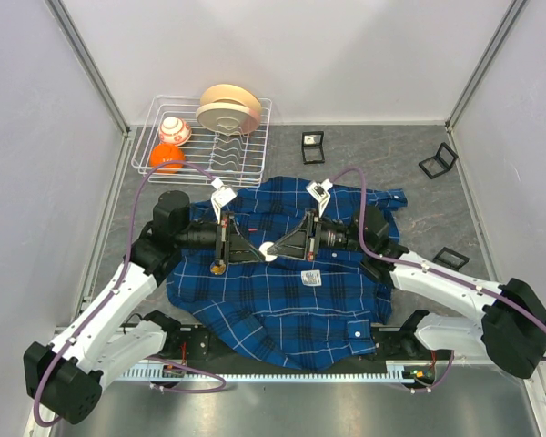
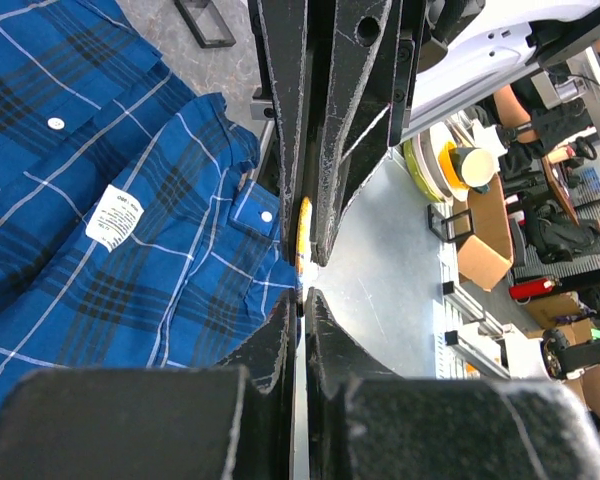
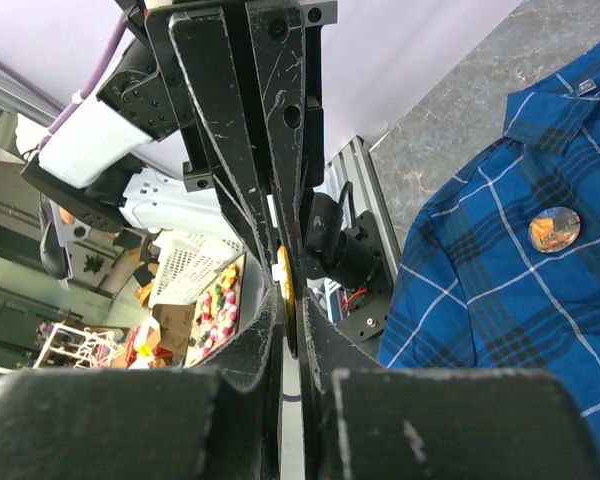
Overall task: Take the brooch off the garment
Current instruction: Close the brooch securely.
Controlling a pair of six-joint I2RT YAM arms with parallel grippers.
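The garment (image 1: 282, 305), a dark-blue plaid shirt, lies spread across the table's middle, also in the left wrist view (image 2: 80, 150) and the right wrist view (image 3: 500, 290). Both grippers meet tip to tip just above it. A thin round brooch (image 1: 268, 252) sits between them, edge-on with a yellow rim (image 3: 286, 275). My right gripper (image 1: 280, 250) (image 3: 288, 298) is shut on it. My left gripper (image 1: 257, 254) (image 2: 302, 292) is shut, pinching the opposite rim of the brooch (image 2: 303, 235). A second round orange-and-dark brooch (image 3: 554, 229) (image 1: 217, 268) sits pinned on the shirt.
A white wire dish rack (image 1: 255, 137) at the back left holds plates (image 1: 227, 107), a bowl (image 1: 174, 130) and an orange bowl (image 1: 166, 157). Small black frames (image 1: 313, 147) (image 1: 438, 161) (image 1: 450, 259) lie on the grey tabletop. A white label (image 1: 312, 279) shows on the shirt.
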